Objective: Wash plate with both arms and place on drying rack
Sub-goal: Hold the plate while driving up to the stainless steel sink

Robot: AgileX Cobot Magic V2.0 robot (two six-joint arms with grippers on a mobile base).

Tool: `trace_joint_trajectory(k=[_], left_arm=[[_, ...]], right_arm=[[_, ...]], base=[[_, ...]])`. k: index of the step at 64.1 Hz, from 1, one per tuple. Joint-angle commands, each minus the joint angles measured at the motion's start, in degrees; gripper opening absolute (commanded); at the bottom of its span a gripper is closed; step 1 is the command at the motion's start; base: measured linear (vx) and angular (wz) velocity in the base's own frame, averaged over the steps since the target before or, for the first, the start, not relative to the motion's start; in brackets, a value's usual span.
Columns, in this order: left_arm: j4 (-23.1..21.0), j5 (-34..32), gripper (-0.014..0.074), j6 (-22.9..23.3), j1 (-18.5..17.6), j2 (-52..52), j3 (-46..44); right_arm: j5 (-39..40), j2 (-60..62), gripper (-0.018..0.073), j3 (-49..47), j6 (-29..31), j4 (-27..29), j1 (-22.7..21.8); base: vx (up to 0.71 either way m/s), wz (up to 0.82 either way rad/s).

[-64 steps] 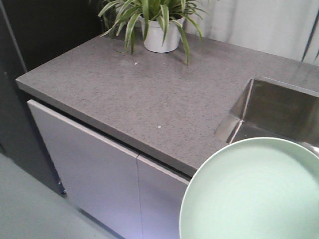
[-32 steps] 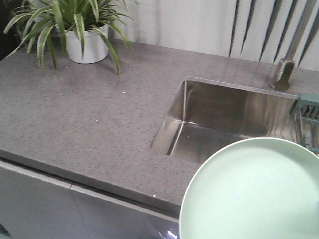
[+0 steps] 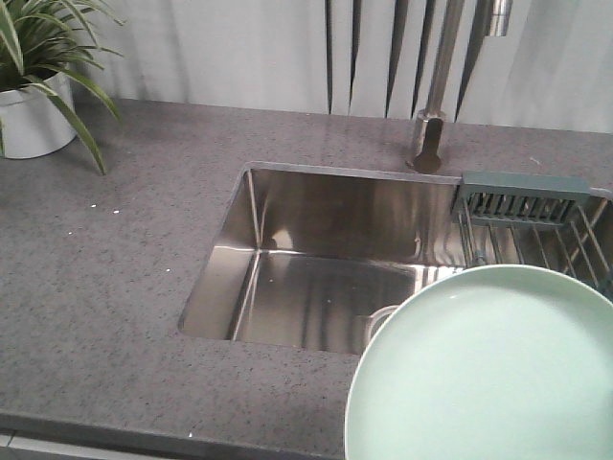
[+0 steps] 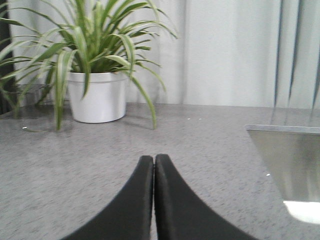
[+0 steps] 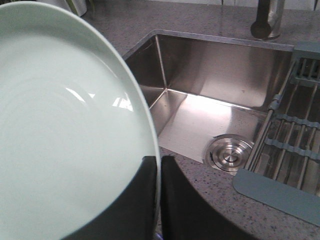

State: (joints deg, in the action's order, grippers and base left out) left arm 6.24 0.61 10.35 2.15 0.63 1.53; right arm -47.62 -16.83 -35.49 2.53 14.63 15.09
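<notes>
One change: the front view is swinging right; the plant [image 3: 34, 91] is slipping off to the left edge, while the sink [image 3: 316, 278], tap [image 3: 428, 134] and drying rack [image 3: 536, 206] are coming fully into sight.
Meaning: the robot is probably turning to face the sink; washing is not starting yet.
Left claw [image 4: 154, 161]: black curved fingers are pressing together on nothing, hovering over the counter [image 3: 105, 287].
Counter: grey speckled stone, flat and matte.
Sink: brushed steel with straight walls, reflecting light around a round drain [image 5: 229, 152].
Drying rack: steel wire bars and a slotted grey-green end piece, sitting across the sink's right end.
Plate [image 3: 488, 374]: smooth, glossy mint green with a low rim, hanging near the sink's front edge.
Right claw [image 5: 160, 167]: pinching the plate's rim.
</notes>
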Motion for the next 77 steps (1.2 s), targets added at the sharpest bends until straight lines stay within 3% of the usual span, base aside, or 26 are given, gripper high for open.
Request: trace_joint_trajectory(k=[1, 77], left_arm=[[-0.2, -4.3, -0.0006, 0.5, 0.1, 0.9, 1.2], [-0.2, -4.3, -0.0006, 0.5, 0.1, 0.9, 1.2]], right_arm=[[4.4, -0.6, -0.0002, -1.5, 0.0, 0.7, -0.2], [4.4, -0.6, -0.0002, -1.5, 0.0, 0.7, -0.2]], base=[[0.08, -0.32], [0.04, -0.11]])
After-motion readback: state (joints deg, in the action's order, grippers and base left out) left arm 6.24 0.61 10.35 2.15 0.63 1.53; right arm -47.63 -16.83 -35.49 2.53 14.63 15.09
